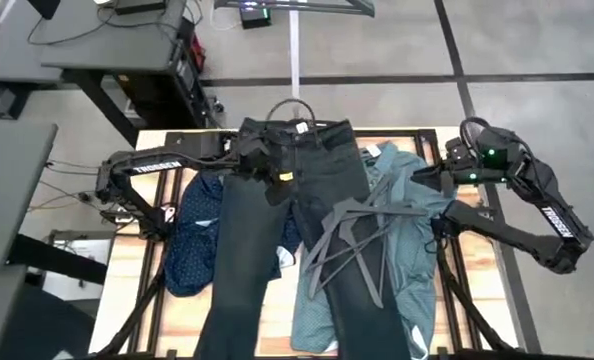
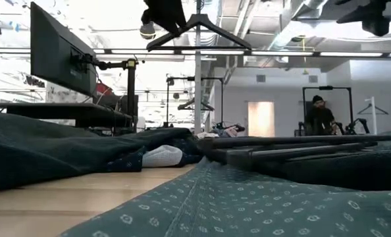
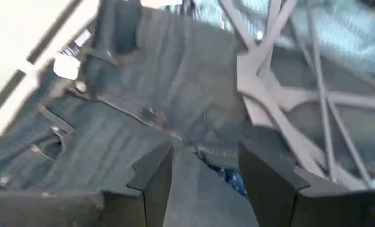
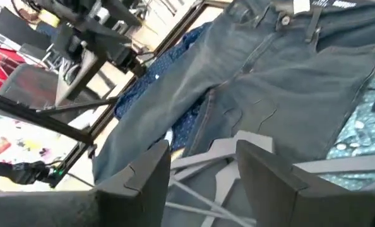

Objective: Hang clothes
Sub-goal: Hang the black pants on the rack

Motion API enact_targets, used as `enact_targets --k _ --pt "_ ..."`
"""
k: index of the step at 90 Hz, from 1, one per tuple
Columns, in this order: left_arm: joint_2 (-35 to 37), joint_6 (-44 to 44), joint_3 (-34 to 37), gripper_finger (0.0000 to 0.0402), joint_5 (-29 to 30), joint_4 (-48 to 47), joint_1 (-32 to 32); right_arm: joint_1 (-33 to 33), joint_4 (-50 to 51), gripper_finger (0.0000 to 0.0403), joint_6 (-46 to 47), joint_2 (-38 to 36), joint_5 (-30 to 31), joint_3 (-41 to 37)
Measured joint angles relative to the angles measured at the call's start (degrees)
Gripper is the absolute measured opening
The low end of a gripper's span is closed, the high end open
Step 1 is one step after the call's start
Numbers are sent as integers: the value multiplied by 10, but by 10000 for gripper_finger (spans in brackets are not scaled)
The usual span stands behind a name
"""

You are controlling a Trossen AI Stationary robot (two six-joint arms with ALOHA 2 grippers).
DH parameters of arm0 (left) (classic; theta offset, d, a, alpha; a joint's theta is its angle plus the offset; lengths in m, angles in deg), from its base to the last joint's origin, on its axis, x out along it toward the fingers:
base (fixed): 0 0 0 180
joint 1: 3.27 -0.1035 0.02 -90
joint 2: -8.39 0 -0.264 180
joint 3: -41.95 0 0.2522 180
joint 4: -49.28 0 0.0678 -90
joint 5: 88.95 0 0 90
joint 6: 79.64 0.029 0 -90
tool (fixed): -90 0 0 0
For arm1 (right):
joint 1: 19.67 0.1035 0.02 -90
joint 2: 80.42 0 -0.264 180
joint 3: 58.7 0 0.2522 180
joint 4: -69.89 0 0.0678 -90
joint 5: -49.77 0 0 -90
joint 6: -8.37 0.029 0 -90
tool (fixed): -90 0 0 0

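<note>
light: bright, even overhead | glare: ceiling washed out, low view | blur: left wrist view soft

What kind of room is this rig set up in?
Probably a robotics lab or workshop: desks with a monitor beside the table, exposed ceiling ducts, and a person beyond among stands.

Charcoal jeans [image 1: 307,210], teal shirt [image 1: 407,250], seemingly white-dotted navy shirt [image 1: 192,235].

1 jeans [image 1: 307,200], 2 shirts – hangers uncountable.
</note>
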Motion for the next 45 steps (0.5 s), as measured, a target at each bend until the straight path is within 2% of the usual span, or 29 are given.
enact_targets --k 14,30,45 --pt "-8 1 50 162 -30 24 8 31 -53 168 11 18 -1 0" --pt "-8 1 135 162 -105 120 16 84 -129 168 16 66 1 0" --pt "-8 5 218 162 -135 214 11 152 -165 168 -1 132 43 0"
